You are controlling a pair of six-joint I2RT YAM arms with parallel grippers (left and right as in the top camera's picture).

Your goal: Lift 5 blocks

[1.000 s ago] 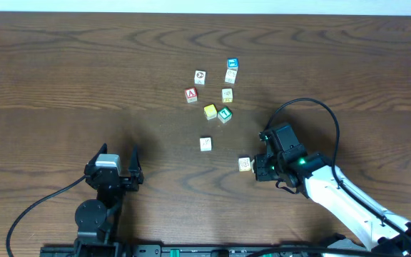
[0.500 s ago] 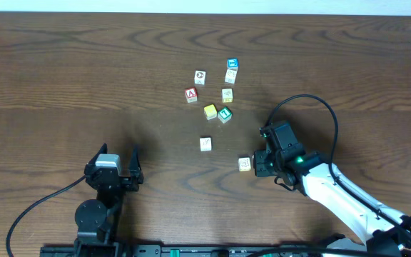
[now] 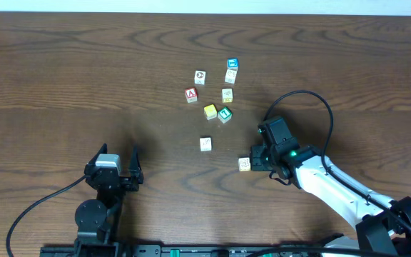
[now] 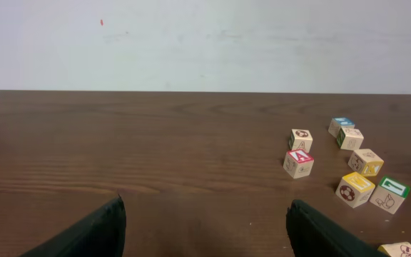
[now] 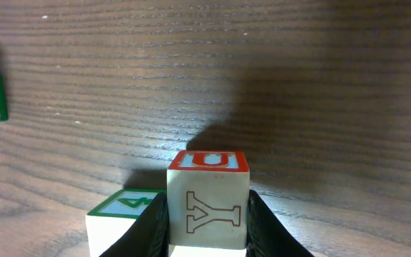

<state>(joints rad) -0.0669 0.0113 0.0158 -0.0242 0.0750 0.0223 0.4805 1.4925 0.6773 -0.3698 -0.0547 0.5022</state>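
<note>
My right gripper (image 5: 207,221) is shut on a cream block (image 5: 207,196) with a "Y" on its face and a red-edged top. A green-edged block (image 5: 116,214) sits against its left finger. From overhead the right gripper (image 3: 252,163) has a cream block (image 3: 244,164) at its tip; whether that is the held one I cannot tell. The green block (image 3: 225,114), yellow block (image 3: 210,111) and another cream block (image 3: 205,143) lie apart on the table. My left gripper (image 3: 118,151) stands open over bare wood, far from them all.
A red "A" cube (image 3: 191,94) and a blue-topped cube (image 3: 232,64) lie among other small cubes (image 3: 227,94) at the back. The right arm's black cable (image 3: 312,96) loops above the table. A white wall (image 4: 205,43) bounds the far edge.
The right wrist has shifted a little forward over the table. The cream block at its tip has stayed put. The left arm has not moved.
</note>
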